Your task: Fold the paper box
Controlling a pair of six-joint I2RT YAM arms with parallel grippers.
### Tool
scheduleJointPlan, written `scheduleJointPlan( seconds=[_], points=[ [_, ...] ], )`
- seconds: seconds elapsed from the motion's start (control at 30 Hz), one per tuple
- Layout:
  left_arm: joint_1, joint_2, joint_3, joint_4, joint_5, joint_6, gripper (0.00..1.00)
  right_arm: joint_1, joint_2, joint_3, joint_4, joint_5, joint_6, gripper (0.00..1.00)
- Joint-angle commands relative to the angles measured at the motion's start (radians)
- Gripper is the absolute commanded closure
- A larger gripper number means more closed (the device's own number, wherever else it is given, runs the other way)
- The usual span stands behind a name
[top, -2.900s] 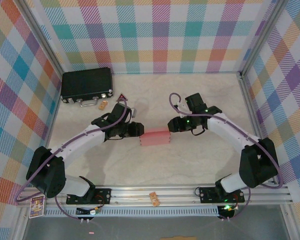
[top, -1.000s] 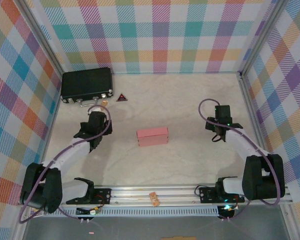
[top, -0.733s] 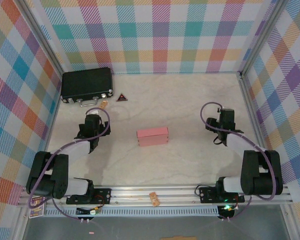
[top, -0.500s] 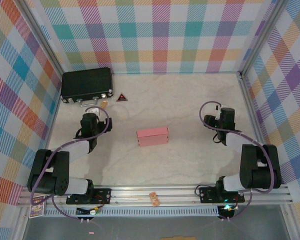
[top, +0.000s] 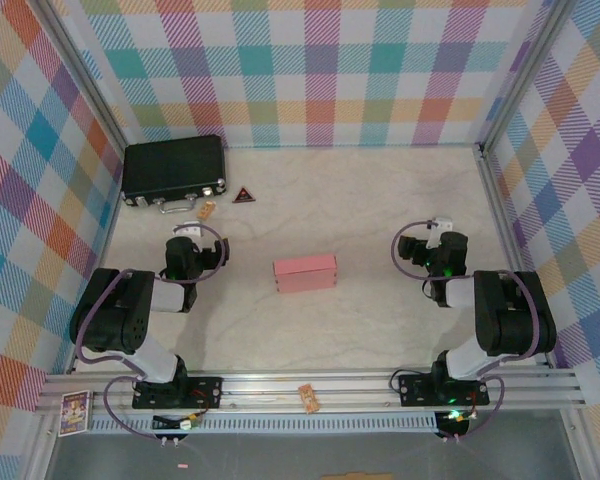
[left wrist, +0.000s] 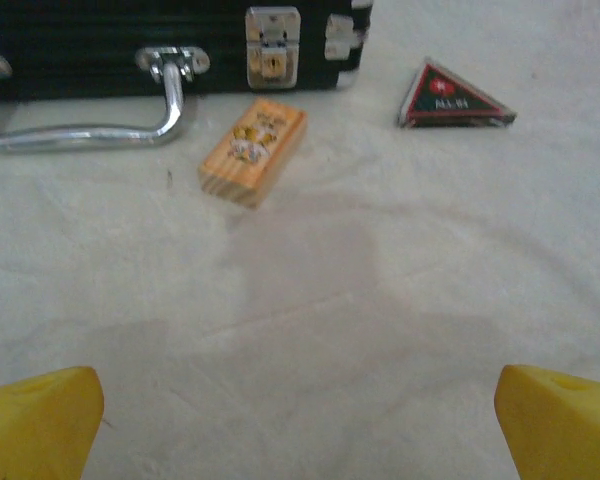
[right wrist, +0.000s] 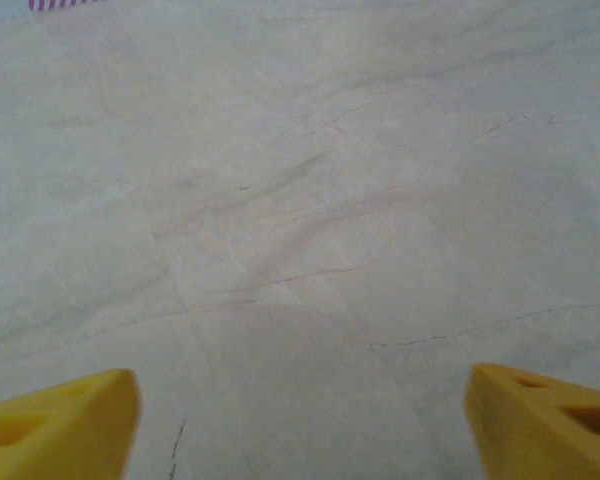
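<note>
Plaid walls in many colours close off a pale marbled surface on three sides. One salmon-pink paper box, folded into a small rectangular block, lies at the centre of the surface, touching nothing else. One black case with metal latches sits at 10 o'clock from the box, against the left wall. Just in front of the case lie one small wooden block and one red-and-black triangle. A second wooden block rests on the rail at 6 o'clock. The left fingers are at 9 o'clock from the box and the right fingers at 3 o'clock, both well apart from it. Each yellow pair is spread wide and grips nothing, with bare surface between the tips.
</note>
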Motion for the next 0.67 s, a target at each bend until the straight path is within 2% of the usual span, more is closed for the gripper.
scheduleJointPlan(
  seconds=[0.0,0.17,0.63],
  points=[
    [0.016,-0.007,0.004,0.068,-0.024,-0.015,0.0,0.002,-0.006,0.013,0.094,-0.006,-0.011,0.01],
    [0.015,-0.003,0.038,0.01,0.037,0.008,0.0,0.002,-0.007,0.013,0.091,-0.004,-0.012,0.01],
    [0.016,-0.002,0.035,0.012,0.039,0.007,0.0,0.003,-0.008,0.014,0.088,-0.006,-0.014,0.01]
  ],
)
